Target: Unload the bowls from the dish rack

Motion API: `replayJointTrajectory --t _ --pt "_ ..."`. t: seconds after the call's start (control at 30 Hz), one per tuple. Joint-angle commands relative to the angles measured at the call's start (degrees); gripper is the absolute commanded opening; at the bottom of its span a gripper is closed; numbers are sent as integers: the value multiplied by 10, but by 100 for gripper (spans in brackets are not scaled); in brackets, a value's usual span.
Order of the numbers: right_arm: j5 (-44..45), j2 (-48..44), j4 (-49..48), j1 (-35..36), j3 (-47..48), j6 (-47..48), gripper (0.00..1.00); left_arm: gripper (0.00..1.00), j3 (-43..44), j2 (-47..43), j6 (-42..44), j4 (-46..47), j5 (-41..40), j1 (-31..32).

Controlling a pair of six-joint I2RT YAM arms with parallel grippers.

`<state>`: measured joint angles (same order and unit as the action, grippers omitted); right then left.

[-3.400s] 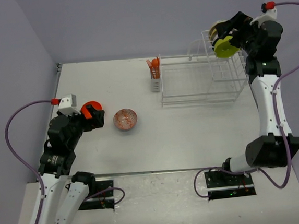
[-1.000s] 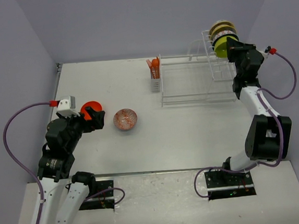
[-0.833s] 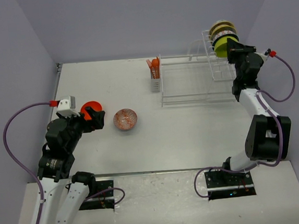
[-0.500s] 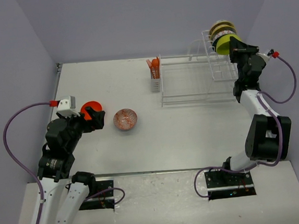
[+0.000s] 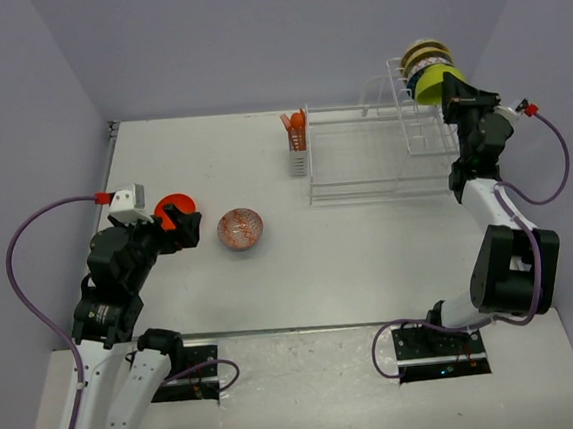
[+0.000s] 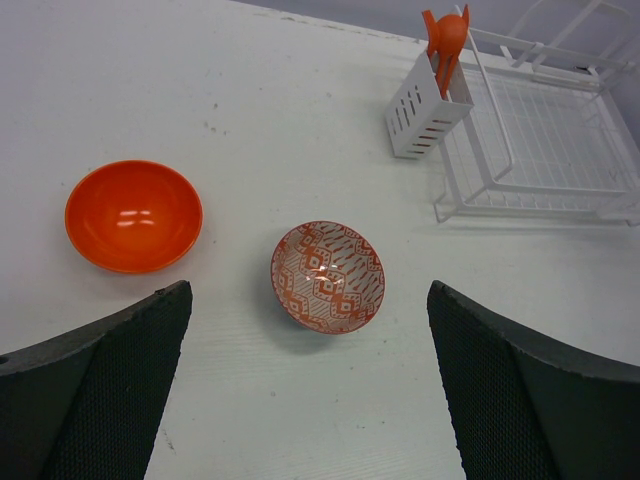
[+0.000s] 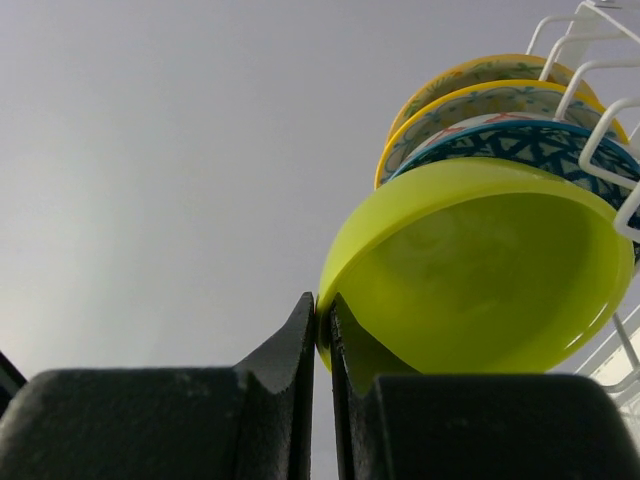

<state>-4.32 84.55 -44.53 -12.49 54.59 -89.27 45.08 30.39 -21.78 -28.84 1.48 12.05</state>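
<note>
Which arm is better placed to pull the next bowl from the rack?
Right. The right end effector is shut on the rim of the green bowl in the rack; the left end effector hangs open above the table, far from the rack.

Six bowls (image 6: 327,276), one dish rack (image 5: 385,195), one cutlery basket (image 6: 420,118)

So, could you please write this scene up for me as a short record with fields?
left gripper: open, empty, beside the plain orange bowl
right gripper: shut on the rim of the lime-green bowl
on the table: plain orange bowl and red patterned bowl, apart
in the dish rack: blue patterned bowl and two yellow-rimmed bowls, lined up behind the lime-green bowl
cutlery basket: orange utensils
</note>
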Motion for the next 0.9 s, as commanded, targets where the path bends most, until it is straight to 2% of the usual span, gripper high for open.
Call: replayJointTrajectory --t 0.0,0.43,0.57,0.67,0.77,0.87 --pt "-6 -42 -75 -4 9 -20 0 100 -7 -2 10 12 6 3" --pt "-46 -69 -107 -3 0 -52 0 100 -7 -2 10 14 5 3" --pt "-113 -70 -108 -3 19 -49 0 100 -7 1 9 15 6 3" --pt "-174 -97 -66 7 46 16 0 100 -5 12 10 16 9 3" --pt "-211 -137 54 31 85 144 0 100 1 19 11 16 8 3" --pt "-249 -170 228 79 157 345 0 100 27 26 3 8 1 3"
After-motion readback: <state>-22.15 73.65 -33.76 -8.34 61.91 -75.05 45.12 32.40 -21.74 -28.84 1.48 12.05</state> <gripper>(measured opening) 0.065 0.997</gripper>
